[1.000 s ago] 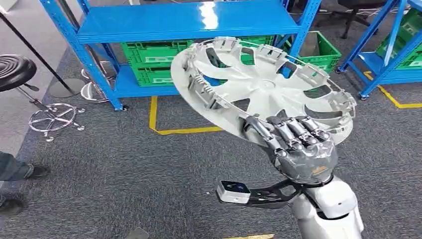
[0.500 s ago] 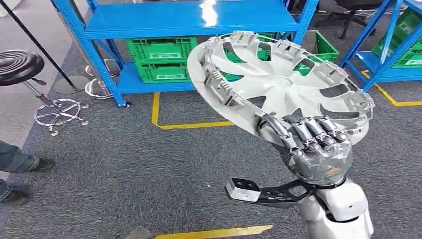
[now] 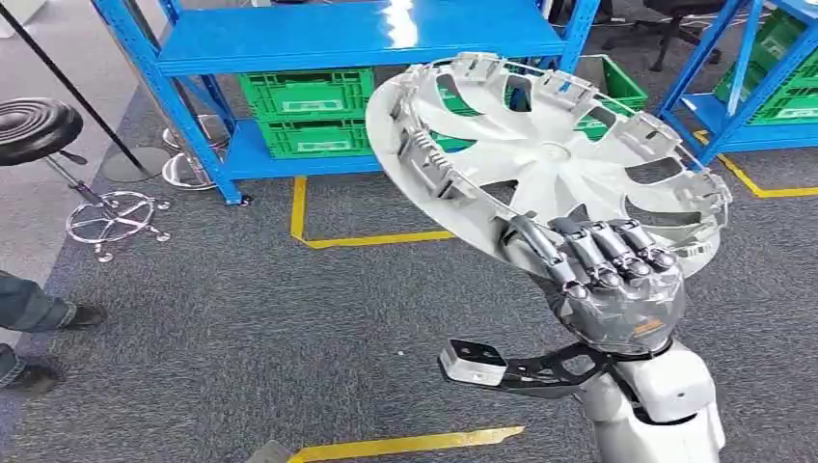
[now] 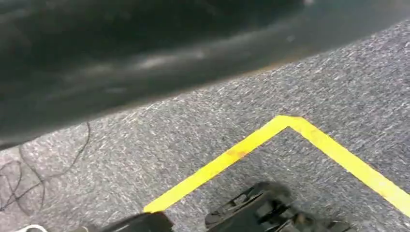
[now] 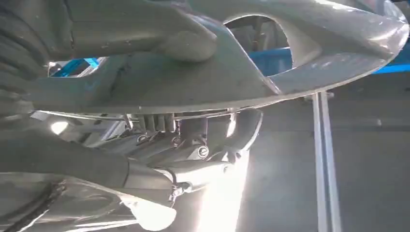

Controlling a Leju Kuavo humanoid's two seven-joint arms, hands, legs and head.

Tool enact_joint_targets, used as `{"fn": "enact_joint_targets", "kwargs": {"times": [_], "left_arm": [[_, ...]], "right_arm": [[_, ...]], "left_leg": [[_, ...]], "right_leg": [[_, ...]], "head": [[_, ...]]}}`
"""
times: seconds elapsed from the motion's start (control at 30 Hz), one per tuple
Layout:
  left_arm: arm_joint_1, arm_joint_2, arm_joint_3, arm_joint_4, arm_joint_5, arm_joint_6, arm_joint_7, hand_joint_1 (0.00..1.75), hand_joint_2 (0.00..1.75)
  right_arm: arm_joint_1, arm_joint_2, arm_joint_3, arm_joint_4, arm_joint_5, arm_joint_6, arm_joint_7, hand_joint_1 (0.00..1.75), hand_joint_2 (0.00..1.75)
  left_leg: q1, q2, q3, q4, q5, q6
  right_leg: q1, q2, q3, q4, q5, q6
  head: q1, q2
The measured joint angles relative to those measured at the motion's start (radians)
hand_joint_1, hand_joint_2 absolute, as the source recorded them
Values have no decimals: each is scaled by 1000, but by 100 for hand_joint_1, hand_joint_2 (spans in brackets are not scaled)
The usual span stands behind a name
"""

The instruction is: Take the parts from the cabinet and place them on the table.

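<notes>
Grey carpet (image 3: 241,328) and blue racks (image 3: 357,43) lie ahead. Our right hand (image 3: 613,289) grips the hubcap (image 3: 540,159) by its near rim, raised and tilted. We judge this the carry; next we must find the table. Left hand: cannot tell.

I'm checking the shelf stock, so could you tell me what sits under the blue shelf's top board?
Green crates sit on the blue shelf's lower level; the hubcap in the right hand covers those further right.
</notes>
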State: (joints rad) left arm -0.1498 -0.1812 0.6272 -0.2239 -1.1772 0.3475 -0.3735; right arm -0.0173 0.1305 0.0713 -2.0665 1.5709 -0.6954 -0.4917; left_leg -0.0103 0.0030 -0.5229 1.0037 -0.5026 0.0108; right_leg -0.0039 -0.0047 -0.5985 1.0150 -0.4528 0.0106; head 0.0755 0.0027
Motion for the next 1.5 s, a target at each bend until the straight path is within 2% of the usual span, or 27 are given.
{"fn": "enact_joint_targets", "kwargs": {"times": [0.1,0.13,0.17,0.23,0.27,0.3,0.33,0.4,0.43,0.47,0.6,0.67,0.77,0.8,0.87,0.93,0.97,1.1,1.13,1.2,1.27,1.3,1.33,1.37,1.43,1.47,1.5], "left_arm": [[5,1,-2,0,0,0,1,0,0],[4,0,-4,0,1,0,1,0,0],[2,0,-5,0,1,0,1,0,0],[2,0,-8,0,1,0,1,0,0],[3,0,-8,0,2,0,1,0,0],[4,2,-8,0,2,0,2,0,0],[5,2,-8,0,4,0,4,0,0],[4,1,-8,0,4,-1,4,0,0],[4,0,-8,0,4,-1,4,0,0],[5,1,-8,0,4,-1,4,0,0],[4,2,-8,0,4,0,5,0,0],[2,3,-8,0,4,0,5,0,0],[5,5,-9,0,4,0,6,0,0],[7,5,-9,0,4,0,7,0,0],[6,5,-9,0,4,0,7,0,0],[4,6,-9,0,4,0,7,0,0],[5,9,-9,0,4,0,7,0,0],[4,9,-9,0,4,0,8,0,0],[3,7,-10,0,4,0,9,0,0],[1,7,-10,0,4,0,9,0,0],[5,7,-10,0,4,0,9,0,0],[6,8,-10,0,5,0,10,0,0],[6,8,-10,0,5,0,10,0,0],[5,8,-10,0,5,0,10,0,0],[3,7,-10,0,5,0,10,0,0],[3,6,-10,0,6,0,10,0,0],[4,7,-10,0,7,0,10,0,0]], "right_arm": [[-1,0,0,0,0,0,-1,175,175],[0,0,0,0,0,0,-1,175,175],[-1,0,0,0,0,0,-1,175,175],[-3,0,0,1,0,0,9,175,175],[-3,-1,0,2,0,0,21,175,175],[-3,-3,1,3,0,0,36,175,175],[-2,-6,2,5,0,0,56,175,175],[-2,-8,5,5,0,0,84,175,175],[-4,-11,10,5,0,0,95,175,175],[-7,-14,16,6,0,0,101,175,175],[-10,-17,27,8,1,0,113,175,175],[-11,-18,30,8,1,0,113,175,175],[-11,-18,36,9,1,0,110,175,175],[-11,-19,36,10,1,0,108,175,175],[-11,-19,37,11,1,0,106,175,175],[-11,-20,38,11,1,0,106,175,175],[-11,-20,40,11,1,0,106,175,175],[-13,-21,43,11,1,0,105,175,175],[-12,-21,43,11,1,0,106,175,175],[-16,-23,44,12,0,0,105,175,175],[-14,-23,45,12,0,0,105,175,175],[-14,-24,45,12,0,0,105,175,175],[-14,-24,45,13,0,0,105,175,175],[-14,-24,45,14,0,0,106,175,175],[-15,-25,44,14,0,0,106,175,175],[-15,-25,45,15,0,0,105,175,175],[-17,-25,45,15,1,0,102,175,175]], "left_leg": [[0,-1,-9,-5,13,16],[7,2,-8,-16,23,19],[8,1,-11,-18,29,25],[6,1,-23,-17,34,30],[6,2,-27,-17,37,31],[5,2,-31,-15,39,30],[5,5,-32,-14,39,30],[4,11,-31,-12,39,29],[3,14,-30,-11,38,27],[-5,18,-32,-10,38,23],[-9,53,-39,-1,39,12],[-5,26,-54,39,-4,-3],[5,5,-157,280,-119,-13],[6,5,-175,323,-126,-13],[7,3,-145,266,-73,-11],[9,-24,-56,82,22,-3],[12,-66,-27,29,21,2],[10,-47,-28,7,21,5],[20,-34,-27,-6,30,14],[19,-15,-31,-8,34,22],[17,10,-35,-8,35,22],[17,22,-36,-7,35,22],[17,35,-36,-7,35,22],[17,45,-35,-7,34,22],[17,65,-31,-7,32,18],[15,74,-29,-6,29,14],[6,81,-32,-1,27,9]], "right_leg": [[0,-2,-2,-7,12,19],[-2,1,-19,6,-5,22],[-2,1,-33,40,-36,27],[-6,2,-95,198,-120,34],[-6,2,-122,264,-147,36],[-6,2,-132,298,-153,37],[-6,2,-116,279,-134,37],[-6,-6,-26,122,-53,30],[-5,-29,24,25,-19,27],[6,-69,41,-3,-39,24],[3,-33,32,-12,-26,3],[-4,-19,32,-17,-18,-11],[-4,8,23,-17,-13,-19],[-4,19,21,-16,-11,-20],[-4,40,21,-14,-10,-18],[-4,62,21,-9,-9,-17],[-4,71,19,-9,-8,-14],[-7,106,-2,-9,7,14],[-6,99,-9,-5,1,17],[-5,28,-50,78,-59,28],[-8,12,-120,242,-134,37],[-9,11,-148,306,-154,41],[-9,9,-147,311,-145,42],[-9,6,-123,271,-116,42],[-8,-16,-22,85,-32,37],[-4,-60,19,1,-20,34],[9,-74,36,-16,-28,28]], "head": [[0,0],[1,0],[5,0],[6,0],[6,0],[6,0],[6,0],[7,0],[7,0],[6,0],[3,0],[-1,0],[-1,0],[-1,0],[-1,0],[-1,0],[0,0],[-1,0],[0,0],[9,0],[9,0],[10,0],[10,0],[10,0],[10,0],[10,0],[10,0]]}}
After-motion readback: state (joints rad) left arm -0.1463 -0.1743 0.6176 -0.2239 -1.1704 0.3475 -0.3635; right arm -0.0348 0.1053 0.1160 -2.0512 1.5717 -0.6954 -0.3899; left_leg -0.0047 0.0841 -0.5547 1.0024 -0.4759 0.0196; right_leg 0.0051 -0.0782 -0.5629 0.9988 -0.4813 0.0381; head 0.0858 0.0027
